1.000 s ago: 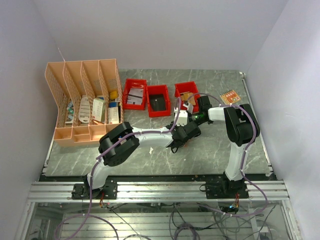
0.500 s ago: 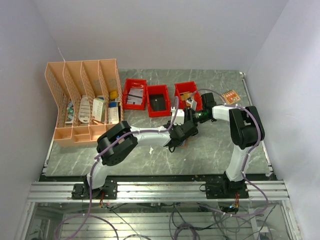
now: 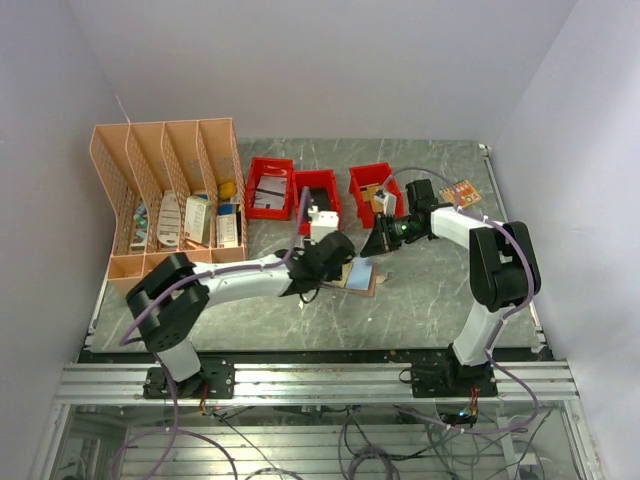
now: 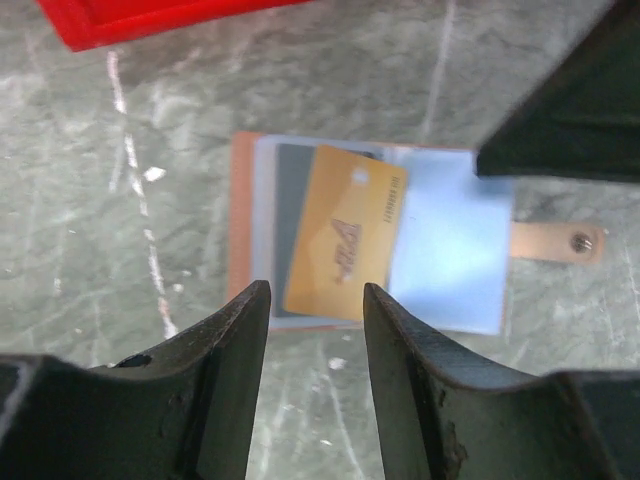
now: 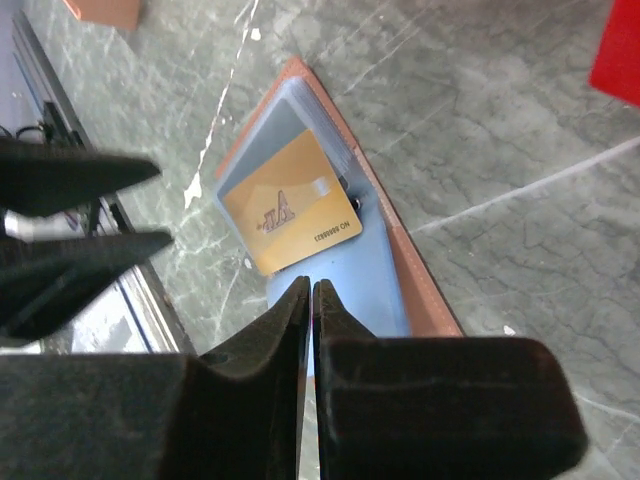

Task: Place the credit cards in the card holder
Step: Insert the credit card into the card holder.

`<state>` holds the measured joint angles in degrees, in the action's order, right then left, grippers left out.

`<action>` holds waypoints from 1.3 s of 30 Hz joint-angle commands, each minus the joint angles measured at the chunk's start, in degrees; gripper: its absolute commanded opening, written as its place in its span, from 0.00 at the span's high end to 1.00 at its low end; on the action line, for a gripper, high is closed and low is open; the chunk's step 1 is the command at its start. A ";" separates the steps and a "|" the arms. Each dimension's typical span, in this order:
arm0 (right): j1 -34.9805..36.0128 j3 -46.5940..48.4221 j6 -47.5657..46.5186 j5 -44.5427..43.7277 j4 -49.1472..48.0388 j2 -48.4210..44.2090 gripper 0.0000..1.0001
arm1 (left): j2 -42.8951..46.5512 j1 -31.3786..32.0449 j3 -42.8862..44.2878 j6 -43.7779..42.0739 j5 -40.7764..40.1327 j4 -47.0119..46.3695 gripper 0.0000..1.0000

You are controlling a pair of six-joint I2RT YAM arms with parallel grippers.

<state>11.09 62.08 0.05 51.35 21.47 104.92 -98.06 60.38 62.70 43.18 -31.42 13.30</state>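
Change since earlier frames: left arm has swung back to the left, uncovering the card holder (image 3: 358, 276); right arm has stayed near it, turning and rising slightly.
State of left fingers (image 4: 317, 298): spread, nothing between them, hovering just left of the holder.
Position of card holder: open flat at mid tabletop (image 3: 440, 290), pale blue lining up, snap tab (image 4: 552, 242) lying free.
Position of gold card (image 4: 345, 235): askew on the holder's pocket panel; cannot tell if any edge is under a pocket lip.
State of right fingers (image 5: 308, 300): pressed together, empty, tips over the holder beside the card.
Far side: red bins (image 3: 317, 202); peach organizer (image 3: 170, 200) far left.
Step (judged): seating the gold card.
Next (judged): square the card to the slot and slide it in while the holder is kept from shifting.
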 commanded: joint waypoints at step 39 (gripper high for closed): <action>7.91 4.65 -1.03 -4.59 1.55 2.45 0.89 | 3.37 -14.19 -21.30 1.09 32.89 -27.53 0.44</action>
<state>19.57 68.03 -0.05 46.24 24.25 112.55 -97.86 45.91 43.27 42.94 0.71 -16.23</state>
